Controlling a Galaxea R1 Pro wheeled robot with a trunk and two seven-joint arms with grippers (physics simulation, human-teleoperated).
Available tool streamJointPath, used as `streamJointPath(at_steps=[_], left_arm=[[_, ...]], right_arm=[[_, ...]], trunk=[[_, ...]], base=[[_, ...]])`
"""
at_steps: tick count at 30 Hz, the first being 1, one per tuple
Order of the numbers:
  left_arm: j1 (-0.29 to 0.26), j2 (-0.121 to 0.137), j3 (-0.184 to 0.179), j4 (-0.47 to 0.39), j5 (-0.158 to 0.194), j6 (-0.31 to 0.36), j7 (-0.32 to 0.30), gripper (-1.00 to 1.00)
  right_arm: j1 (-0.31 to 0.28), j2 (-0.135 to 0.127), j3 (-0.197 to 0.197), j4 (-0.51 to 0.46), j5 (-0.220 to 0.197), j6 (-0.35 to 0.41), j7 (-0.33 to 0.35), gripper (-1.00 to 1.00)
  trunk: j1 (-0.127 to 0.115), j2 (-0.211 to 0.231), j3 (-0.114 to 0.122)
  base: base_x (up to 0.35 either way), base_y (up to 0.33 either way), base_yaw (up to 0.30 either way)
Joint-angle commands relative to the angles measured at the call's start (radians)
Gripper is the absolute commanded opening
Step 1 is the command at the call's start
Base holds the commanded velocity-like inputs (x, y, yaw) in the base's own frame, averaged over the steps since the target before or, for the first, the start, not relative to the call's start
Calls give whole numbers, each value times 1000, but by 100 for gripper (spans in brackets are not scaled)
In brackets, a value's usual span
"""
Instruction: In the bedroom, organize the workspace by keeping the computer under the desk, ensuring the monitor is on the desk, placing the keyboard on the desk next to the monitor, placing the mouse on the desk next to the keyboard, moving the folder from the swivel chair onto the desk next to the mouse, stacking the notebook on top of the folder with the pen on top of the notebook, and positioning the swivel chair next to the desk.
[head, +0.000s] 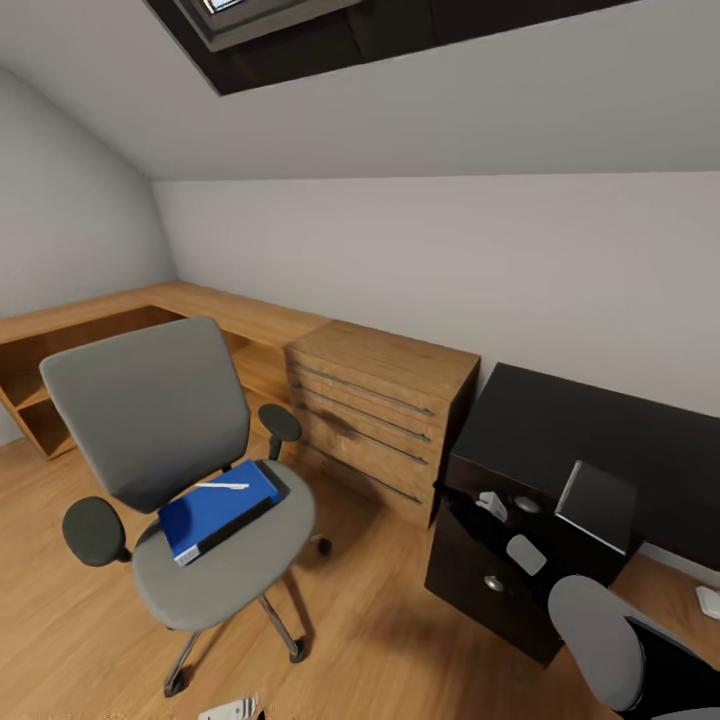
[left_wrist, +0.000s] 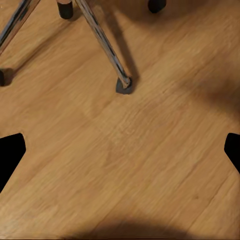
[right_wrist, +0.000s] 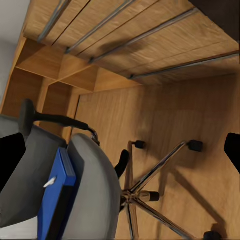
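The grey swivel chair (head: 180, 470) stands on the wooden floor, left of the black desk (head: 560, 440) and apart from it. On its seat lies the blue folder (head: 218, 510) with the white pen (head: 226, 486) on top. A dark flat slab (head: 598, 505), perhaps the notebook, rests on the desk's near corner. In the right wrist view, my open right gripper (right_wrist: 120, 152) looks at the chair (right_wrist: 95, 190), the folder (right_wrist: 57, 205) and the pen (right_wrist: 50, 182) from the side. My left gripper (left_wrist: 120, 152) hangs open over bare floor near the chair's chrome legs (left_wrist: 102, 42). Monitor, keyboard, mouse and computer are out of view.
A light wooden drawer unit (head: 380, 410) stands between chair and desk, with low wooden shelving (head: 60, 380) along the left wall. The ceiling slopes low. A small white object (head: 708, 600) lies on the floor at the right edge. My grey right arm (head: 600, 640) fills the lower right.
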Motion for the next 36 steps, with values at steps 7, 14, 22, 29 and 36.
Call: streamJointPath(at_steps=[7,14,22,29,36], left_arm=[[-1,0,8,34,-7,-21,-8,100],[-1,0,9,39,-7,-22,-8,100],[-1,1,9,39,-6,-22,-8,100],[-1,1,8,72,-5,-23,-8,100],[-1,21,9,86,-3,-32,-9,100]], right_arm=[[0,10,-1,-1,-8,-9,2,100],[0,24,-1,-1,2,-22,1,100],[0,34,-1,-1,57,-48,1,100],[0,36,2,-3,63,-50,2,100],[0,37,25,-8,74,-54,-1,100]], trunk=[[0,0,-1],[0,0,-1],[0,0,-1],[0,0,-1],[0,0,-1]], base=[[0,0,280],[0,0,283],[0,0,284],[0,0,284],[0,0,284]])
